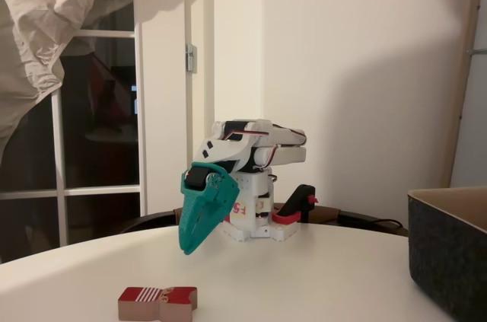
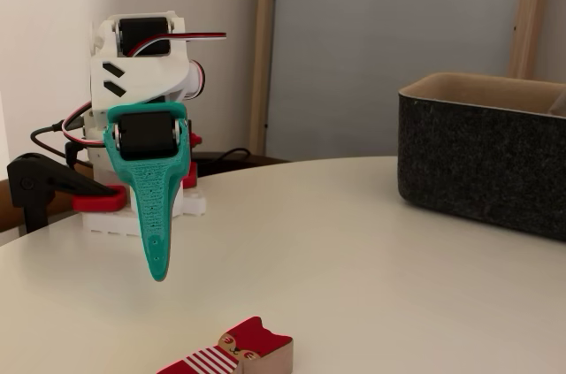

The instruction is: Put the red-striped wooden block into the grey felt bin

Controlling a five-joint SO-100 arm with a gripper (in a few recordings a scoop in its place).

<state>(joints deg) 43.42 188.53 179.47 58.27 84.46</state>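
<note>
A: Nearest the camera?

B: Red-striped wooden block, flat on the white table, low in both fixed views and close to the near rim. Striped end plus a small painted face visible on top in the other fixed view. Touching nothing. Bare tabletop on every side of it.

A: Next back?

B: Teal gripper, hanging tip down above the table, off the surface. Same in the other fixed view, tip up and to the left of the block, well apart from it. Jaws seemingly pressed together, no gap visible between them, nothing pinched. Open air under the tip.

A: And the bin?

B: Grey felt bin, standing upright on the table at the right edge in both fixed views, cut off by the frame. Straight dark walls, thick rim, tan inside. Well apart from block and gripper; wide bare stretch of table between.

A: Farthest?

B: White arm base near the table's far edge, folded low over itself, black and red clamp just beside it. Behind: dark window, pale wall, crumpled cloth at upper left.
</note>
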